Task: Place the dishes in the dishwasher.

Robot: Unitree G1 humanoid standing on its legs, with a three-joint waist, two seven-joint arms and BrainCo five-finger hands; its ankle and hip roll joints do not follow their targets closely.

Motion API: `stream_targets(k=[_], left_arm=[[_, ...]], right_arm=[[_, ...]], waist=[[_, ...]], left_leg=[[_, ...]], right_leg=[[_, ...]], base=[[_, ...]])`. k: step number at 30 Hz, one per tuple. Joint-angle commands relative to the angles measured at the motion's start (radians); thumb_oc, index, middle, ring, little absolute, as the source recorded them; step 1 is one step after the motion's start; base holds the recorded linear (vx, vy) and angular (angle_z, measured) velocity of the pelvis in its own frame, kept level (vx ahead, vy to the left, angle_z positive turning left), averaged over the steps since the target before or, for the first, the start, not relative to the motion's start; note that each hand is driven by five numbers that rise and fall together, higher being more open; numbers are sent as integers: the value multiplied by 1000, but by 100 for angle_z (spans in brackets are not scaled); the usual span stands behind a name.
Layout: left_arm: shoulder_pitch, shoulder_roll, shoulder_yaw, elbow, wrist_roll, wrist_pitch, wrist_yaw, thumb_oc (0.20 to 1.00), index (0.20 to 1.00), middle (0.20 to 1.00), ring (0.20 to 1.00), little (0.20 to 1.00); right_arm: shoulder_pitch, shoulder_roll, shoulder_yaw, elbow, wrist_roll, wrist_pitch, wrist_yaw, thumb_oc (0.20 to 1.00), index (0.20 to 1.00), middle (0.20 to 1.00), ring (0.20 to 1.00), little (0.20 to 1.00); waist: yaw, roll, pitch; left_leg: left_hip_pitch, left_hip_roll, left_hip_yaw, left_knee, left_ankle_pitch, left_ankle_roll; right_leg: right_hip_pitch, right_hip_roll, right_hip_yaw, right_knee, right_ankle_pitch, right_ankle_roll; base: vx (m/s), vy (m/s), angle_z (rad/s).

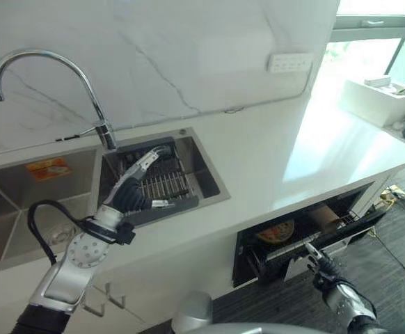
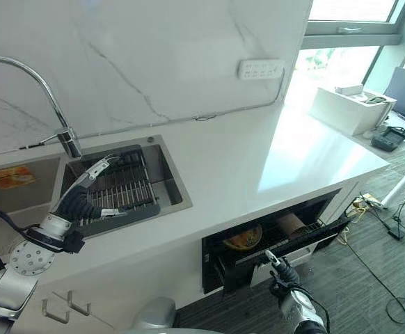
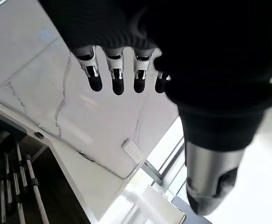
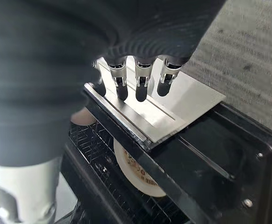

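My left hand (image 1: 134, 189) hangs over the dish rack (image 1: 162, 182) in the right basin of the sink (image 1: 209, 177), centre-left of the frame, fingers straight and relaxed, holding nothing. My right hand (image 1: 319, 262) sits lower right at the open dishwasher drawer (image 1: 307, 240), fingers extended over its steel front edge (image 4: 145, 112), not curled around anything. A patterned plate (image 1: 277, 231) stands in the drawer's rack, a brown cup (image 1: 324, 216) just beside it.

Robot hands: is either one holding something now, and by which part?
Nothing is held. The left robot hand hangs open over the sink rack; the right robot hand is open at the dishwasher drawer.
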Motion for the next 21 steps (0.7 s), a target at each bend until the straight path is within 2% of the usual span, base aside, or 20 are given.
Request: stream_targets(k=[1,7,15,21], left_arm=[[-33,44,-3,-88,-23,-43,30,1000,1000,1000,1000,1000],[-90,98,-1,-83,-32,-52,68,1000,1000,1000,1000,1000],[-174,155,4,-56,-45,-89,140,1000,1000,1000,1000,1000],[-200,162,-14,-46,-55,-88,143,1000,1000,1000,1000,1000]], right_arm=[[-327,85,46,-100,6,-149,127,1000,1000,1000,1000,1000],[-443,51,53,-101,16,-157,99,1000,1000,1000,1000,1000],[-599,-20,59,-27,35,-185,126,1000,1000,1000,1000,1000],[-645,-54,61,2,35,-182,125,1000,1000,1000,1000,1000]], waist=[[41,26,-44],[77,34,0],[148,54,26],[164,49,32]], left_leg=[[-40,15,-18,29,-10,14],[-130,0,-41,87,-27,17],[-234,-36,-66,117,-39,11],[-254,-43,-76,89,-19,6]], right_leg=[[-45,-16,-11,-36,165,-12],[-107,-78,-22,-5,191,2],[-178,-161,-74,31,192,13],[-189,-163,-82,12,197,14]], base=[[45,65,13],[-9,63,18],[-60,55,13],[-58,-1,3]])
